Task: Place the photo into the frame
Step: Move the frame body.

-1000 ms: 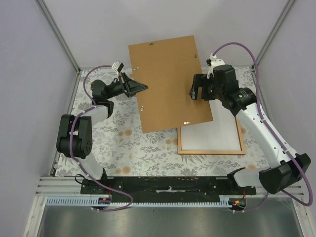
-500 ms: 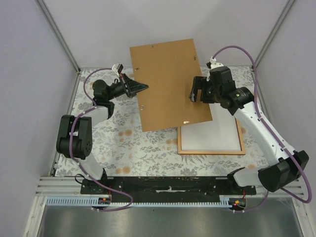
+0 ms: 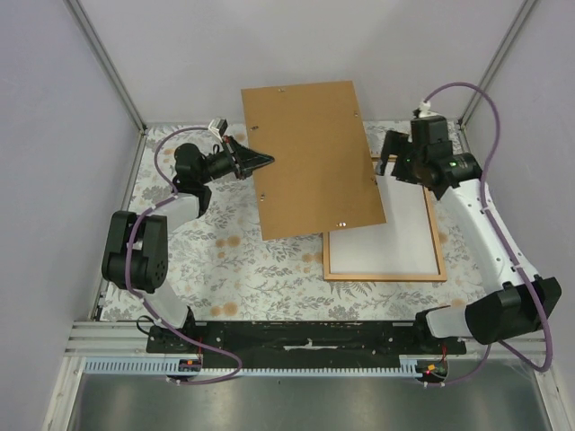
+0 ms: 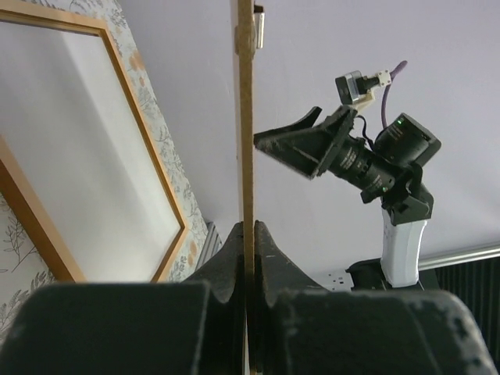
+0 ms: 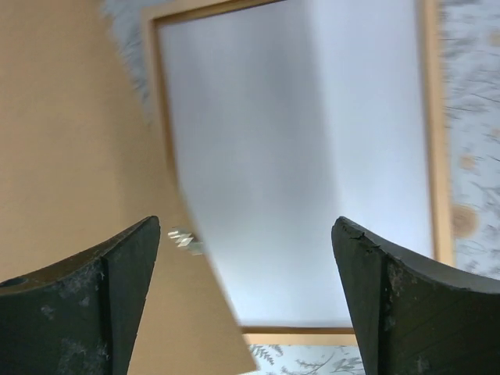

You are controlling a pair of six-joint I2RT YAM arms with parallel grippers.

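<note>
Left tool (image 3: 267, 160) is clenching the board (image 3: 310, 157) by one edge above the frame (image 3: 384, 273); right tool (image 3: 388, 160) is gaping, empty. The photo (image 3: 395, 233) is lying white-side-up inside the frame. Pinched so narrowly, the board is risking slipping and shunting the photo.

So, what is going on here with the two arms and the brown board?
The left gripper is shut on the left edge of the brown backing board and holds it above the table. The right gripper is open, clear of the board's right edge. The frame lies flat on the table with a white sheet inside, apparently the photo, white back up. From above, the board hides the frame's far left corner.
</note>
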